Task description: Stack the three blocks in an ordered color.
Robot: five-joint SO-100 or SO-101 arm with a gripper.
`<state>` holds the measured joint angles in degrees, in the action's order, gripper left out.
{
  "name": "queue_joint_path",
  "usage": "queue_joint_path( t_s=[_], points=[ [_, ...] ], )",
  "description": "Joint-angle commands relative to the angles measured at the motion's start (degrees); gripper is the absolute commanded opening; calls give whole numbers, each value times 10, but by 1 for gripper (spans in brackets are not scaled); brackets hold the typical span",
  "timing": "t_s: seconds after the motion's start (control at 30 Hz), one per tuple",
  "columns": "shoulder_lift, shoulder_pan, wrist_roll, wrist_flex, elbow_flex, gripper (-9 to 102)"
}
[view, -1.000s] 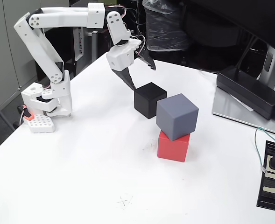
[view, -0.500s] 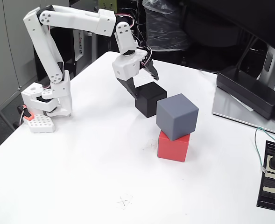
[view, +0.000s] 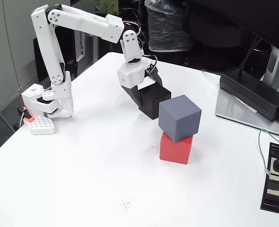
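A: Fixed view. The gripper (view: 148,93) is low over the black cube (view: 153,101), which sits on the white table (view: 82,161) just left of and farther back than the two-cube stack. One dark finger (view: 135,98) hangs down the cube's left face; the other reaches over the far top edge. Fingers are apart, straddling the cube, no clamp visible

B: So the cube lies between the fingers, not off to one side?

A: It looks so. The cube's body sits directly under the wrist, slightly to the right of the near finger. Whether the far finger touches the cube, I cannot tell; it is partly hidden behind the top edge

B: Long axis?

A: None to speak of, it is a cube. It is turned so a corner edge faces the camera, and the fingers seem to bracket a pair of opposite faces

B: And the target?

A: The slate grey cube (view: 179,117) rests on the red cube (view: 176,148), twisted a little relative to it, to the right of and nearer than the black cube, almost touching it. My judgement: closing here should take the black cube, then it must rise up to clear the grey top
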<state>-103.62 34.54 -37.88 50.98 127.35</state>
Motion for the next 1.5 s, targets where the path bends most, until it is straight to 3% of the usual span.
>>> queue_joint_path(
  t_s=[0.0,0.5,0.8,1.2,1.47],
  points=[
    [-1,-3,2,-4,-8,34],
    [-7,-3,2,4,-26,-2],
    [-8,-4,0,75,-124,-1],
    [-8,-4,-47,308,-418,-1],
    [-8,-100,-119,396,-577,-1]
  ],
)
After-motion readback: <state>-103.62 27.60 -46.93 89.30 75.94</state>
